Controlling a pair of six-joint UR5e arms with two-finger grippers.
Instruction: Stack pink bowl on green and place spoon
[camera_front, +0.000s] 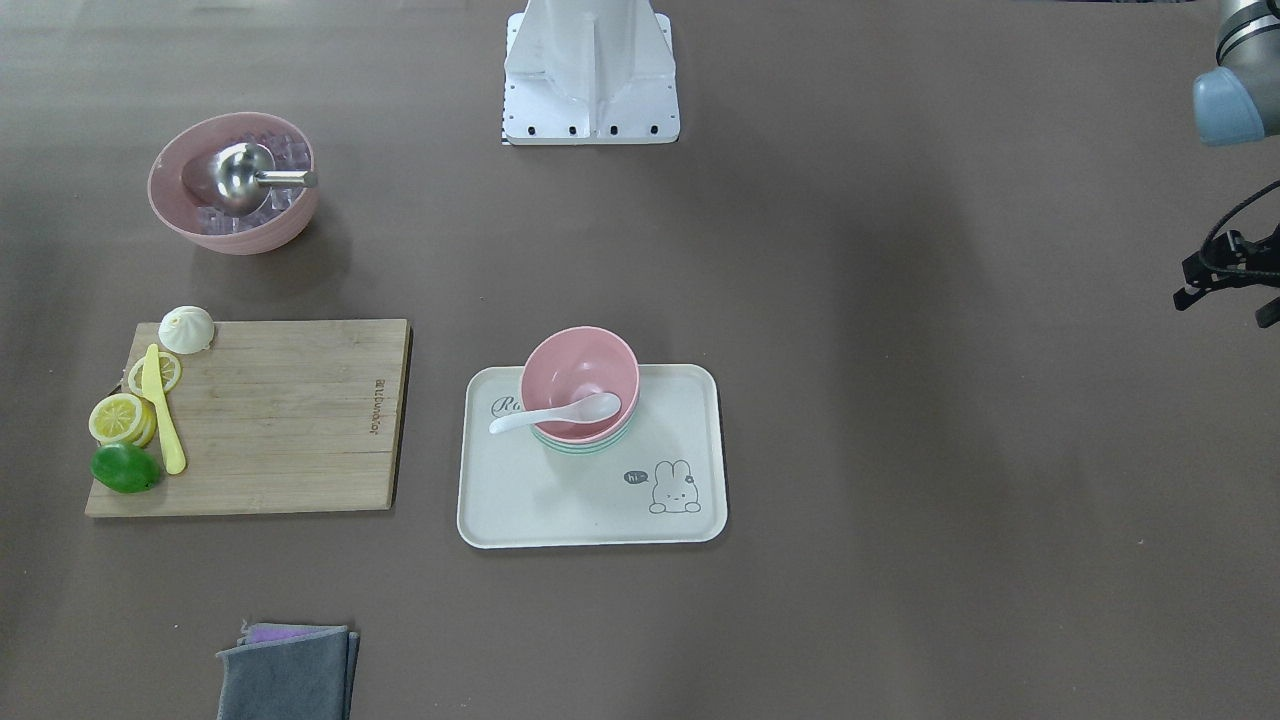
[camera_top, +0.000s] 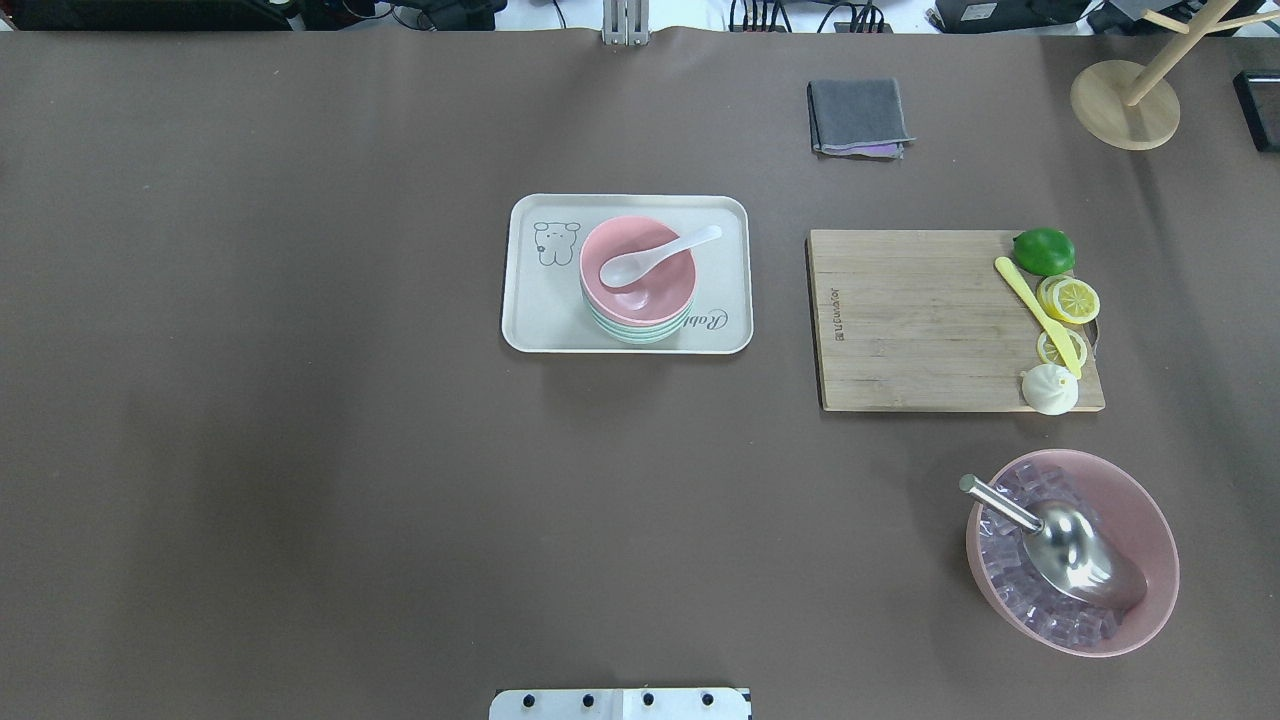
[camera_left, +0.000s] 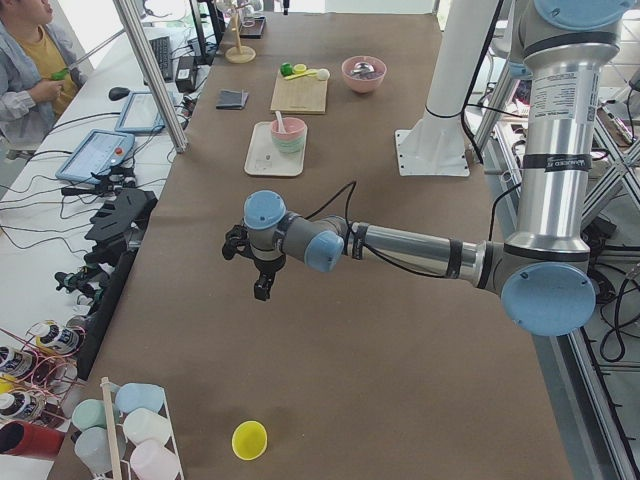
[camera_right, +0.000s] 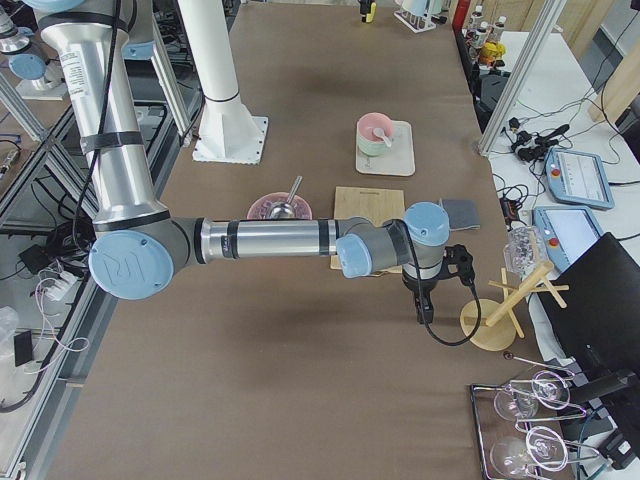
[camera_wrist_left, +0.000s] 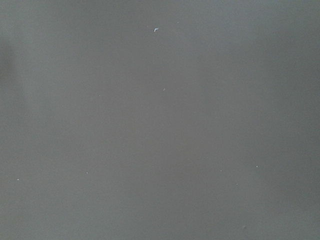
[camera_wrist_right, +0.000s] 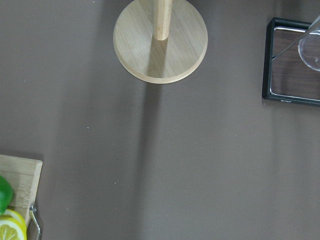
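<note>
The small pink bowl (camera_front: 580, 372) sits nested on the green bowl (camera_front: 572, 446) on the cream tray (camera_front: 560, 505). A white spoon (camera_front: 555, 412) lies in the pink bowl with its handle over the rim. The stack also shows in the overhead view (camera_top: 640, 285). My left gripper (camera_left: 262, 285) hangs over bare table far from the tray; only its edge shows in the front view (camera_front: 1225, 285), and I cannot tell if it is open or shut. My right gripper (camera_right: 425, 305) hangs near the wooden stand, and I cannot tell its state either. Neither holds anything visible.
A cutting board (camera_top: 900, 320) holds a lime, lemon slices, a yellow knife and a bun. A large pink bowl (camera_top: 1150, 590) holds ice cubes and a metal scoop. A grey cloth (camera_top: 858, 118) lies at the far side. A wooden stand (camera_wrist_right: 160, 40) and a black tray (camera_wrist_right: 292, 65) are under the right wrist.
</note>
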